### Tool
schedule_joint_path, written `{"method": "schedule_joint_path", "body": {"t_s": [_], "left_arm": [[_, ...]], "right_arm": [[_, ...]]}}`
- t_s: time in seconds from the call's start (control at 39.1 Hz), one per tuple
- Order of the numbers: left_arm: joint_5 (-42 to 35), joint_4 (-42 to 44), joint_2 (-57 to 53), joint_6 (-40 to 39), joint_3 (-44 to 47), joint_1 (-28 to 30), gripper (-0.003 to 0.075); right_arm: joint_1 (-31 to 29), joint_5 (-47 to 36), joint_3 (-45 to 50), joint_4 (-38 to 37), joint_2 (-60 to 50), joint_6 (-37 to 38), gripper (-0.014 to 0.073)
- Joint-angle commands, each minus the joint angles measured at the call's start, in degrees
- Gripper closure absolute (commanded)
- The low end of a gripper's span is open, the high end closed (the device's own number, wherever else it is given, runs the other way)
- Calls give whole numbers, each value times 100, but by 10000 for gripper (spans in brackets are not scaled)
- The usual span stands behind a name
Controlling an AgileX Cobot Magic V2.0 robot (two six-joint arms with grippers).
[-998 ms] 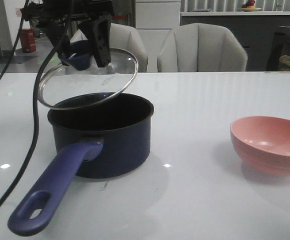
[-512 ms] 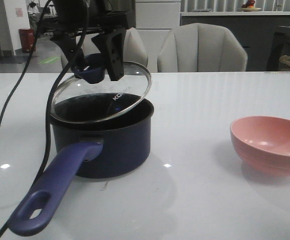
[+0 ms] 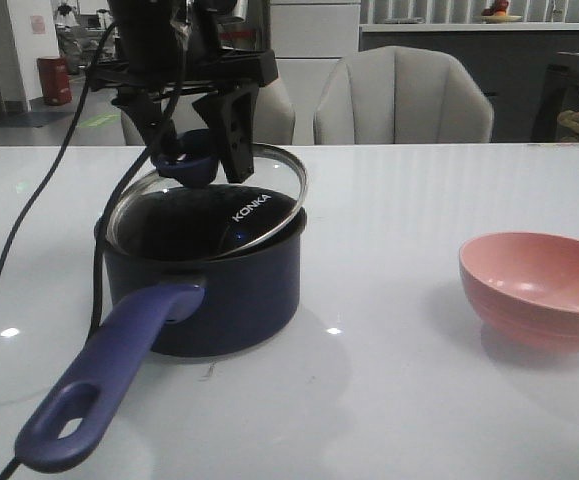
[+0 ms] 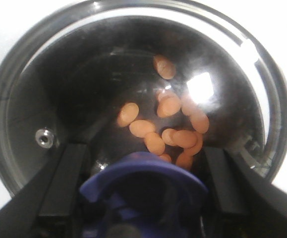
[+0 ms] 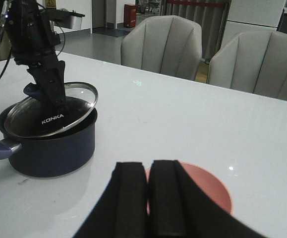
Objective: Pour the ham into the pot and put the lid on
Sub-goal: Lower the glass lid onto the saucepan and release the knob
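The navy pot (image 3: 219,295) stands left of centre on the table, its long handle (image 3: 109,375) pointing toward me. My left gripper (image 3: 197,150) is shut on the blue knob (image 3: 191,160) of the glass lid (image 3: 239,205). It holds the lid tilted low over the pot's mouth, near edge at the rim and far edge higher. In the left wrist view the ham (image 4: 170,124) lies as several orange pieces on the pot's black bottom, seen through the glass, beyond the knob (image 4: 143,181). My right gripper (image 5: 148,183) is shut and empty above the pink bowl (image 5: 210,191).
The pink bowl (image 3: 537,290) stands at the right of the table and looks empty. Black cables (image 3: 79,200) hang from the left arm beside the pot. Grey chairs (image 3: 404,95) stand behind the far table edge.
My left gripper has carried the lid to the right and down, from above the pot's left side to low over its mouth. The pot and bowl have not moved.
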Motion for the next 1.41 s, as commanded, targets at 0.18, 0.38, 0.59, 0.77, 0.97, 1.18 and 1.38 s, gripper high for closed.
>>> {"method": "schedule_joint_path", "body": {"t_s": [0.18, 0.38, 0.59, 0.77, 0.97, 1.18, 1.38], "left_arm": [[192, 124, -289, 7, -153, -31, 199], [192, 192, -289, 7, -163, -31, 113], [201, 548, -289, 19, -163, -41, 113], [201, 699, -324, 19, -163, -41, 113], [201, 394, -413, 19, -163, -41, 113], [201, 94, -449, 19, -163, -46, 113], [201, -379, -449, 19, -163, -56, 113]], "right_arm": [[11, -421, -160, 5, 57, -48, 428], [11, -421, -160, 5, 57, -48, 428], [11, -421, -160, 5, 57, -48, 428], [11, -421, -160, 5, 57, -48, 428], [11, -421, -160, 5, 57, -48, 428], [11, -421, -160, 5, 57, -48, 428], [11, -421, -160, 5, 57, -48, 428]]}}
